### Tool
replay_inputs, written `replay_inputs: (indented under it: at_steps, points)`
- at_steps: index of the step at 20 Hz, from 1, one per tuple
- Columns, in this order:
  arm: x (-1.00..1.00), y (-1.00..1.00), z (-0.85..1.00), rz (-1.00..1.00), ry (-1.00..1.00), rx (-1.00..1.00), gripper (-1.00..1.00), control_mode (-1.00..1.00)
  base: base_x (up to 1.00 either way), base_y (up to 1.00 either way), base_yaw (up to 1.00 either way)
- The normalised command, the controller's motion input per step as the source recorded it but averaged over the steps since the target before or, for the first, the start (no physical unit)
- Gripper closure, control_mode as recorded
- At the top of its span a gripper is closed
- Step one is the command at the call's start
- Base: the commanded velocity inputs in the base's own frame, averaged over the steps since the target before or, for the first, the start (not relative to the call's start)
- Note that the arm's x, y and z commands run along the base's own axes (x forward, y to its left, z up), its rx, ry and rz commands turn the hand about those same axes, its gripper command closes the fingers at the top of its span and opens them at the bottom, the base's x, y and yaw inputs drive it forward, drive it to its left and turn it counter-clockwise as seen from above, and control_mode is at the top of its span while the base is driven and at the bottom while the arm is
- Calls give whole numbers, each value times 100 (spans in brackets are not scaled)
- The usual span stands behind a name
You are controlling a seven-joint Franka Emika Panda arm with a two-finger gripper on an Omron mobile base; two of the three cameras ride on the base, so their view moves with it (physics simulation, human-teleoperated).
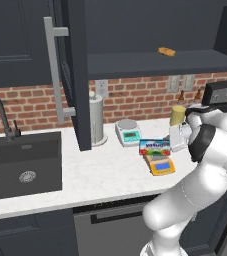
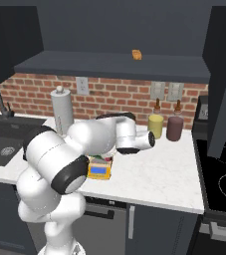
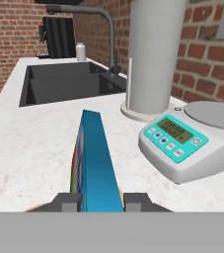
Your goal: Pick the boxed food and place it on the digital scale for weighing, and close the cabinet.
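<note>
Blue boxed food (image 3: pixel 96 163) in tool (image 3: pixel 101 201) (clamped), cabinet (image 1: pixel 72 75) open

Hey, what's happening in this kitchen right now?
The robot arm's gripper has its jaws shut on the blue boxed food, holding it on edge right over the orange digital scale on the white counter. The white-and-teal scale sits unused beside the paper towel roll. The upper cabinet door hangs open.
</note>
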Motion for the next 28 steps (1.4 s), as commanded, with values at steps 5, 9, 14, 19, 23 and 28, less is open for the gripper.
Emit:
replay_inputs:
  at_steps: [5, 9, 14, 19, 23, 28]
  points:
    - [1, 0, -27, 0, 0, 0, 100, -100, 0, 0, 0]
    - [0, 0, -27, 0, 0, 0, 100, -100, 0, 0, 0]
    - [0, 0, -16, 0, 0, 0, 100, -100, 0, 0, 0]
    - [0, 0, -9, 0, -1, 0, 100, -100, 0, 0, 0]
    - [-3, 0, -7, 0, -1, 0, 100, -100, 0, 0, 0]
    - [-2, 0, -8, 0, -2, 0, 100, -100, 0, 0, 0]
